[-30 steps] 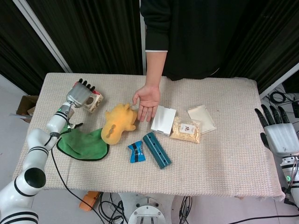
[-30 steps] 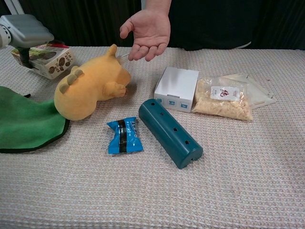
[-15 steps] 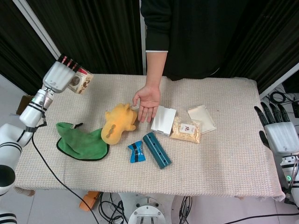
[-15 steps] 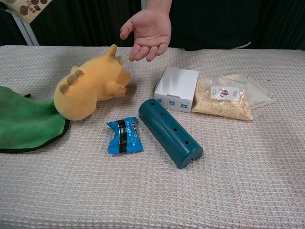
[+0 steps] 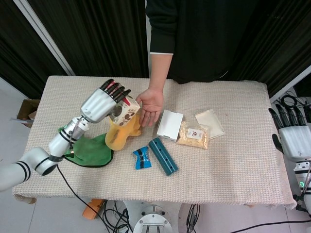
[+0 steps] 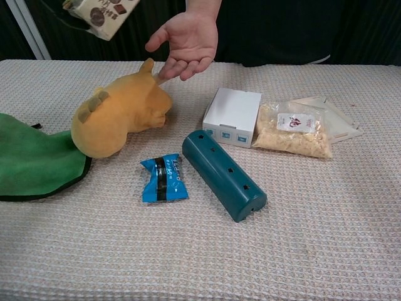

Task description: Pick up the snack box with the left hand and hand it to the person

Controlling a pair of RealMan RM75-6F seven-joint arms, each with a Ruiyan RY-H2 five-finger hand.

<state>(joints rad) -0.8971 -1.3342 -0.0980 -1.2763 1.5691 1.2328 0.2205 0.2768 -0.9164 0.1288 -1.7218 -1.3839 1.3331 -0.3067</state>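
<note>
So right now the left robot hand (image 5: 104, 101) has its fingers wrapped around the snack box (image 5: 124, 111) and is carrying it up in the air over the yellow plush toy (image 5: 121, 130), just beside the person's hand (image 5: 152, 103). From the chest view the box (image 6: 100, 11) is tilted, well above the bench (image 5: 233, 160), with the person's open palm (image 6: 187, 39) waiting off to its side.

If I were driving this, the bit that matters is the handoff itself. The palm is facing up and cupped, so I'd bring the box in low and set it flat into the palm, not poke it in edge-first. It's sitting at an angle in the grip, so leveling the wrist a little first seems smart. Don't let go until the person's fingers actually close on it, otherwise it probably drops onto the plush and bounces off toward the white box (image 5: 170, 124) or the green cloth (image 5: 87, 149).

Go slow near the person's fingers too, since the robot hand's fingertips stick out past the box.

The right robot hand (image 5: 295, 138) is parked off at the far edge of the bench, fingers spread, holding nothing. No need to touch it.
</note>
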